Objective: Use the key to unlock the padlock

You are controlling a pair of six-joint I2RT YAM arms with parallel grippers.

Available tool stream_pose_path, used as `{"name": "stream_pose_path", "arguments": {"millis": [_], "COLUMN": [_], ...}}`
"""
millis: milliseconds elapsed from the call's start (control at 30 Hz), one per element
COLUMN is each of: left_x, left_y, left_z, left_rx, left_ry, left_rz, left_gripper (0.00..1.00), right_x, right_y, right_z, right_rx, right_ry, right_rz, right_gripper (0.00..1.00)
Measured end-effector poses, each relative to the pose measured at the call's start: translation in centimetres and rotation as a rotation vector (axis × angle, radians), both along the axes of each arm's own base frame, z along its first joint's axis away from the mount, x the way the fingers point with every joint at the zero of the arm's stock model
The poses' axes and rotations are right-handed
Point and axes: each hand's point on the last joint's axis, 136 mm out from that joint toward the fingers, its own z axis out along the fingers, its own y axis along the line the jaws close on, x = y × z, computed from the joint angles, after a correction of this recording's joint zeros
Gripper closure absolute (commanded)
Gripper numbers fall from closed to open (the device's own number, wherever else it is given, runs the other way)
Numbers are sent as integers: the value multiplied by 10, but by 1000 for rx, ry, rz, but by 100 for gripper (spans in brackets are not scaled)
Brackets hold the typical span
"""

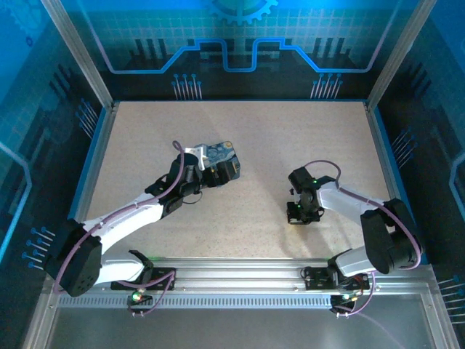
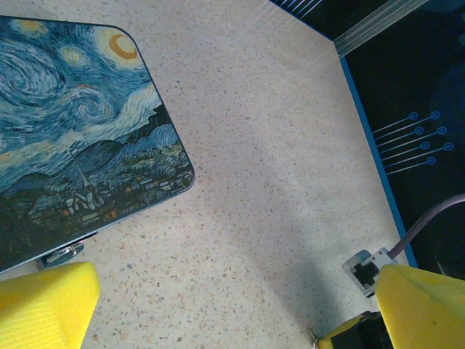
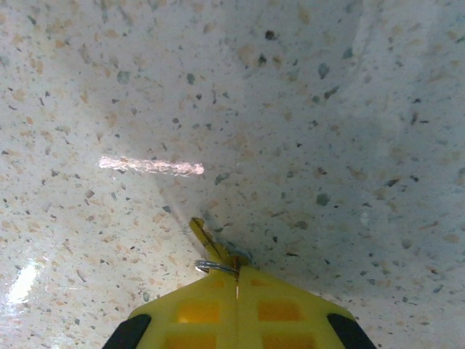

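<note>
My right gripper (image 3: 237,273) presses down on the table with its yellow fingers closed together. The key (image 3: 205,236), a thin brassy sliver with a small wire ring (image 3: 215,267), is pinched at their tips and sticks out to the upper left along the surface. In the top view this gripper (image 1: 299,213) is at the table's right middle. My left gripper (image 1: 220,171) stands open at the near edge of the starry-night tin (image 1: 218,153), with bare table between its fingers (image 2: 43,309). A small silvery piece, seemingly the padlock (image 2: 62,254), pokes out under the tin's near edge (image 2: 145,196).
The speckled table (image 1: 290,145) is walled by blue panels, with a metal rail (image 1: 240,273) along the near edge. In the left wrist view, the table's blue right border (image 2: 370,156) and the other arm's cable (image 2: 429,222) show at the right.
</note>
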Motion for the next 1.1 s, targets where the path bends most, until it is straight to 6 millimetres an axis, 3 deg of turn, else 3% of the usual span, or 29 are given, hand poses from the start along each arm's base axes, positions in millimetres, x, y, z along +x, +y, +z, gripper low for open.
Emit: {"name": "stream_pose_path", "arguments": {"millis": [133,333,667,1100], "left_x": [-2,-2,-4,-6], "left_y": [3,3,-9,-39], "left_z": [4,31,48,42], "left_rx": [6,-19,-122,-436], "left_ry": [2,-35,44,360], "left_rz": [6,11,0,39], "left_gripper": [1,1,1,2], "right_x": [6,21,54,71], "right_y": [-1,5,31,78], "right_z": [10,36,98,154], "right_rx": [-6,17,137,336], "right_ry": [-60,-218,-553,-798], "right_rz": [17,76,176,363], "right_gripper": [100,100,100,100]}}
